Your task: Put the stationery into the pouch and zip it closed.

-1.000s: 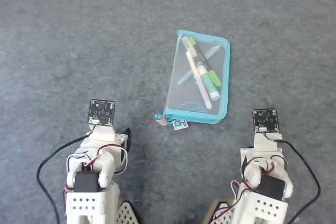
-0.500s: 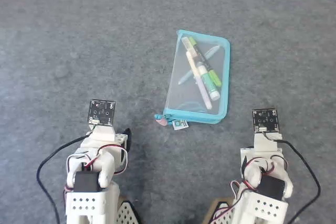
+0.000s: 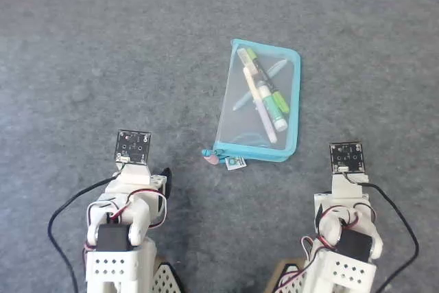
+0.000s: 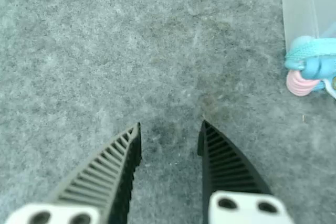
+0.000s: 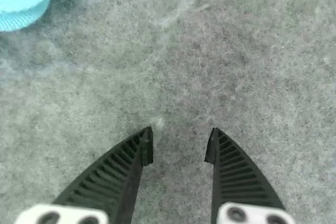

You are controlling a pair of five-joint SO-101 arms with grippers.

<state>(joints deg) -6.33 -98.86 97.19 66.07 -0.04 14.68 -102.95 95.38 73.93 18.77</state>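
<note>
Pens and markers point(image 3: 266, 111) lie inside the clear, turquoise-edged zip pouch point(image 3: 260, 154) on the grey felt tabletop point(image 3: 103, 66); left jaws and right jaws stand parted, empty.

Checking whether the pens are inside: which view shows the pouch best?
The high view: the whole pouch lies flat, pens inside. The left wrist view catches its zip-pull corner, the right wrist view one teal corner.

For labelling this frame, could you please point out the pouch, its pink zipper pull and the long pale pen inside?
pouch point(image 3: 264, 154), high view, teal edge nearest the arms.
pink zipper pull point(image 4: 298, 82), left wrist view, middle of the pink bead.
long pale pen point(image 3: 267, 127), high view, its lower barrel.
</note>
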